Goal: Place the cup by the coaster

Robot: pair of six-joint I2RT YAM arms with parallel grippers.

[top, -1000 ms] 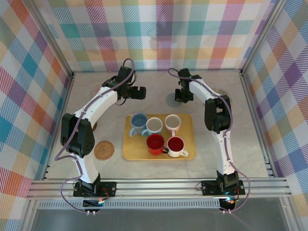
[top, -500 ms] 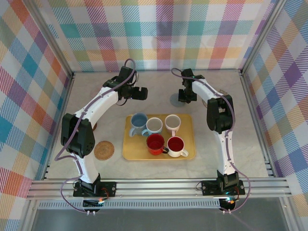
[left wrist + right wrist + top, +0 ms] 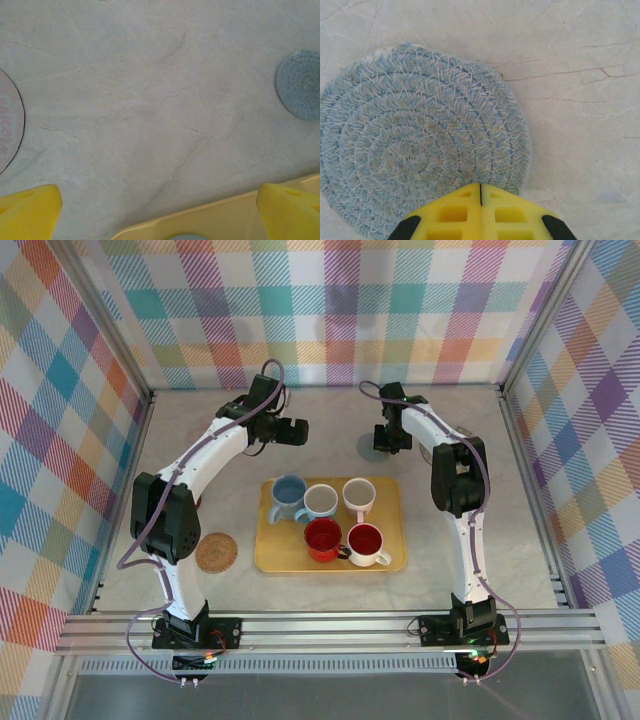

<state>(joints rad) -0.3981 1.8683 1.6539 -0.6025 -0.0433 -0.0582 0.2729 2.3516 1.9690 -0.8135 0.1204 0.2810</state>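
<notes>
Yellow tray [image 3: 280, 552] — marbled table [image 3: 520, 502], plaid walls [image 3: 330, 310]

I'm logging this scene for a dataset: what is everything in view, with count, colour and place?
tray: 1, yellow, table centre
cups: 5, blue, grey, white, red, white with red inside, on the tray
blue-grey coaster: 1, woven, beyond the tray
tan coaster: 1, woven, left of the tray
pale disc: 1, whitish, cut off in left wrist view
table: 1, pale marble
left gripper: 1, yellow pads, open, above the tray's far edge
right gripper: 1, yellow pads, shut, over the blue-grey coaster's edge
</notes>
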